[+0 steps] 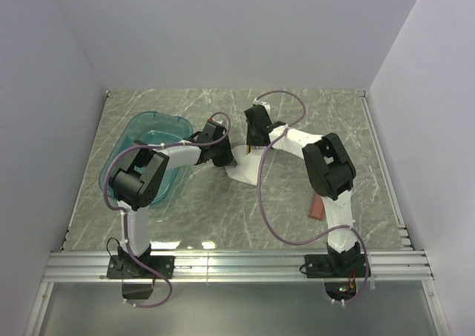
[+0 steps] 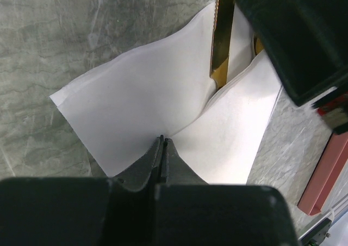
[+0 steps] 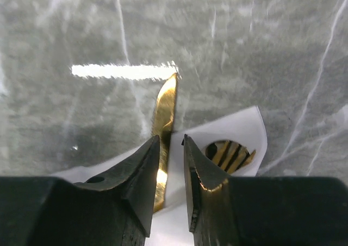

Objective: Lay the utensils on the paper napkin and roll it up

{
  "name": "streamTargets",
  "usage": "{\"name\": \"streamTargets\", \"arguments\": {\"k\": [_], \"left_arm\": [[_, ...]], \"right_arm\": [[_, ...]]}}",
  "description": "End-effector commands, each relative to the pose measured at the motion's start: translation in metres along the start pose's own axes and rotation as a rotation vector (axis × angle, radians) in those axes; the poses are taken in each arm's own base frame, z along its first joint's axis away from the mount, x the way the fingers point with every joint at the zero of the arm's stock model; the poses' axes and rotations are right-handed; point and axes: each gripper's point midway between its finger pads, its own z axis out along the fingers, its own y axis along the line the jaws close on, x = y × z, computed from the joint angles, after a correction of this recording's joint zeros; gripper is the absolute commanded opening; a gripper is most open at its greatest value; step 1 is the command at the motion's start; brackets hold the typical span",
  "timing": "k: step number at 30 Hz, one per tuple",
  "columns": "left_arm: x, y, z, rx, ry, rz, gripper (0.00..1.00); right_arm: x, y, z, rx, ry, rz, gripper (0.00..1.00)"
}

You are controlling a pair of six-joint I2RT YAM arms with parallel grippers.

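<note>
Matt white paper napkin [image 2: 163, 94], glossy gold-toned knife [image 3: 164, 115].

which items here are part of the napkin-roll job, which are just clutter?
In the job:
- paper napkin, pinched at its near edge by the left gripper
- gold knife, between the fingers of the right gripper
- gold fork, tines on the napkin

Lying about:
- teal tub
- reddish-brown tray
</note>
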Motion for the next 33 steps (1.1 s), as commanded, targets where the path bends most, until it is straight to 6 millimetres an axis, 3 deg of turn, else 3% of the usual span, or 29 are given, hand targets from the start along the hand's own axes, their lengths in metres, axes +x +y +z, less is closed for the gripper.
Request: {"name": "streamTargets", "arguments": {"k": [1,14,20,26,33], "left_arm": [[0.017,0.017,0.010,-0.062,0.052,-0.002,0.00],[0.018,0.017,0.012,-0.057,0.060,-0.009,0.00],[0.018,0.018,0.014,-0.068,0.060,-0.006,0.00],[0.018,0.021,0.014,-0.078,0.059,-0.015,0.00],[0.019,0.023,0.017,-0.092,0.067,-0.016,0.00]], "right_arm": [[-0.038,0.007,-0.008,-0.001,-0.083,0.044,0.33],[-0.044,0.000,0.015,0.084,-0.056,-0.045,0.32],[-0.028,0.000,0.021,0.062,-0.003,-0.111,0.32],[-0.029,-0.022,0.013,0.154,-0.018,-0.175,0.30],[-0.044,-0.031,-0.002,0.201,-0.060,-0.200,0.30]]}}
